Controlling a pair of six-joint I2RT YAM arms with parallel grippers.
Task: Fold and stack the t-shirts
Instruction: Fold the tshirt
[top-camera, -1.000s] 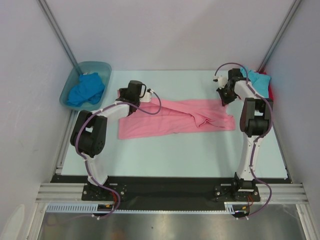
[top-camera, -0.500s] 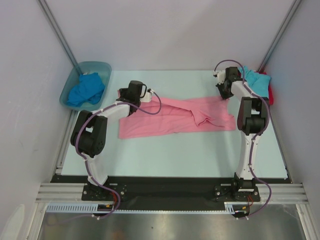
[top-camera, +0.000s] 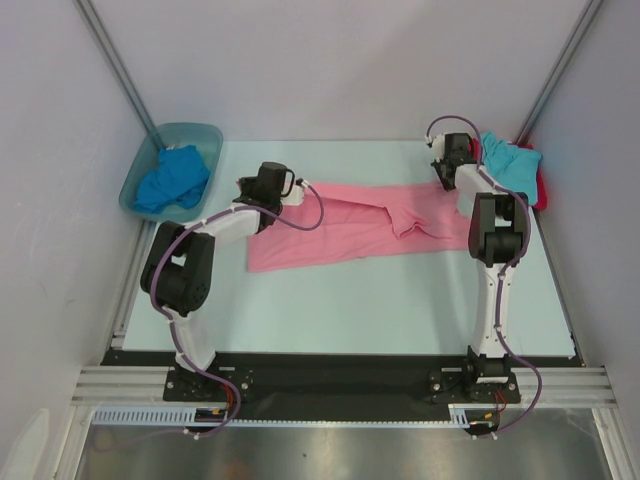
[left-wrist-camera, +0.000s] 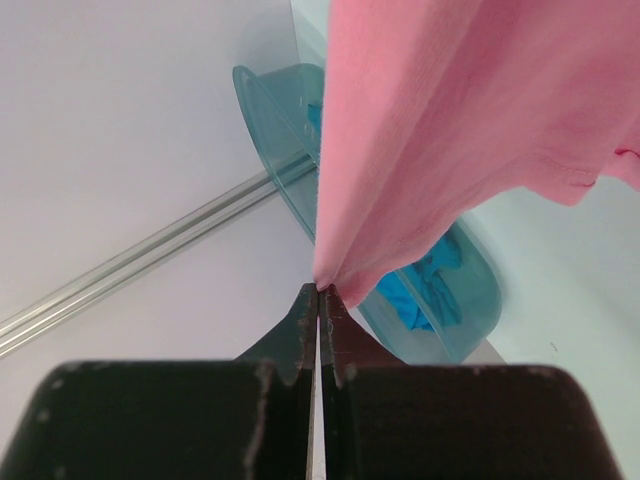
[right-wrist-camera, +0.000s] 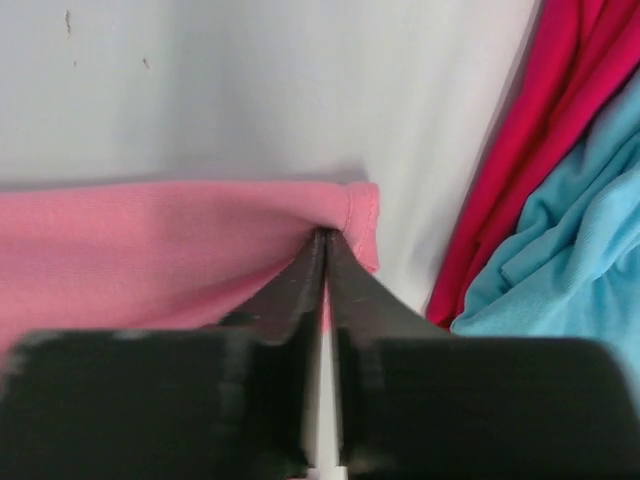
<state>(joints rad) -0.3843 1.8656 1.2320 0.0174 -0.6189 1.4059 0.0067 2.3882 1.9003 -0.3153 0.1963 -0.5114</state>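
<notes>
The pink t-shirt (top-camera: 340, 230) lies stretched across the middle of the table. My left gripper (top-camera: 296, 191) is shut on its far left corner, and the cloth (left-wrist-camera: 450, 110) hangs from the closed tips (left-wrist-camera: 320, 290). At the far right, my right gripper (top-camera: 443, 180) is shut on the hemmed corner (right-wrist-camera: 150, 250), pinched at the tips (right-wrist-camera: 323, 235). The royal blue t-shirt (top-camera: 172, 178) is bunched in the tub. The turquoise t-shirt (top-camera: 508, 160) lies crumpled on the red t-shirt (top-camera: 541, 185) at the back right.
The blue-green tub (top-camera: 190, 132) stands at the back left corner, just left of my left gripper. Metal frame posts (top-camera: 120, 70) rise at both back corners. The red and turquoise cloth (right-wrist-camera: 560, 200) lies just right of my right gripper.
My right gripper has moved toward the back of the table with the pink shirt's corner. The shirt has been drawn back and to the right. The left gripper has barely moved.
</notes>
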